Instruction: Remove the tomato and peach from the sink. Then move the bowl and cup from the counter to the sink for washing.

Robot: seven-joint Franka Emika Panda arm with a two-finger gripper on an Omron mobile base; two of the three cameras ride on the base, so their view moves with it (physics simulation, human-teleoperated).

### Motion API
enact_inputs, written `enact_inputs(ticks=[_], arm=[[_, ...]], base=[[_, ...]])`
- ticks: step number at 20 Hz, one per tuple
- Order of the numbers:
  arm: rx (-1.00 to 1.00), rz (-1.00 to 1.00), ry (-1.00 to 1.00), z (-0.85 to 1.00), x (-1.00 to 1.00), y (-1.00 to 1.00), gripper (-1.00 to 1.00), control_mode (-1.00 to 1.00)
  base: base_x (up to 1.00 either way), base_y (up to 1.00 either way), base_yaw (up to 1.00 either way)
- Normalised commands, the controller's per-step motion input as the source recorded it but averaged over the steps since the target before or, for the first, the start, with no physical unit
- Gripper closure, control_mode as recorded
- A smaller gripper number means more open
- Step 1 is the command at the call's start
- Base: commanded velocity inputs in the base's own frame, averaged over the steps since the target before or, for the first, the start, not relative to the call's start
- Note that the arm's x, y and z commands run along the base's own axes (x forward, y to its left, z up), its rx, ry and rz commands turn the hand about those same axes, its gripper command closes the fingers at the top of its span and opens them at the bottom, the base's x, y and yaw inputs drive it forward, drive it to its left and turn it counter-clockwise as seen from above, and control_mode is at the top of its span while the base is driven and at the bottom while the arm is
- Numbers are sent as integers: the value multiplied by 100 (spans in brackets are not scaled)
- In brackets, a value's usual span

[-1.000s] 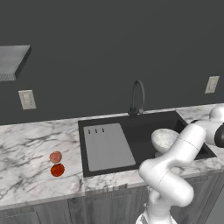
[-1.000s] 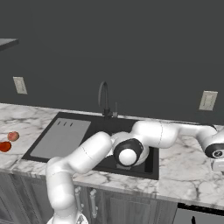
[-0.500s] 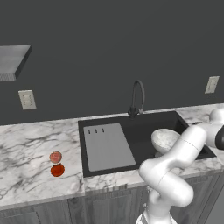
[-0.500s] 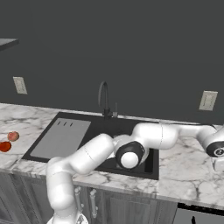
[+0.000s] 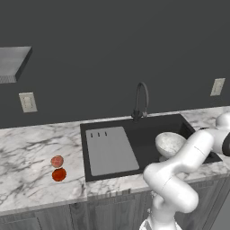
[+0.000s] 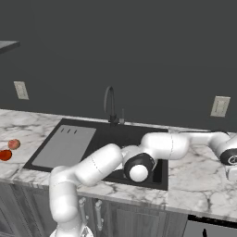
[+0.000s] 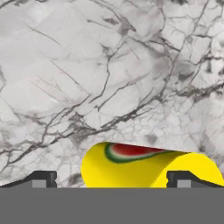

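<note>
In the hand view my gripper (image 7: 113, 180) is open, low over the white marble counter (image 7: 109, 65). The yellow cup (image 7: 148, 168), with a red and green band, sits between the fingertips, closer to the right fingertip (image 7: 186, 178), which overlaps it. The speckled pale bowl (image 5: 170, 143) rests in the right part of the black sink (image 5: 148, 128). On the counter (image 5: 36, 143) left of the sink, the tomato (image 5: 59, 174) lies just in front of the peach (image 5: 57, 161); both also appear as tomato (image 6: 4, 155) and peach (image 6: 14, 144).
A grey flat panel (image 5: 110, 150) covers the sink's left side, and the black gooseneck faucet (image 5: 141, 96) stands behind the basin. My arm stretches across the sink's front right corner to the counter at the far right. Wall outlets (image 5: 28, 102) (image 6: 219, 106) sit above the counter.
The arm's forearm and hand have shifted a little farther right and down toward the counter. The bowl, tomato and peach have not moved, and the jaws stay open.
</note>
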Motion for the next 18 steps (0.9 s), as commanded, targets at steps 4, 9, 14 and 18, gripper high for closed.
enact_inputs(ticks=[4, 9, 14, 18], arm=[[2, 0, 0, -22, -6, 0, -100, -100], [1, 0, 0, -24, -10, 3, -100, -100], [2, 0, 0, -23, -4, 1, -100, -100], [4, 1, 0, -22, 0, 5, -100, -100]], base=[[0, 0, 0], [0, 0, 0], [0, 0, 0], [0, 0, 0]])
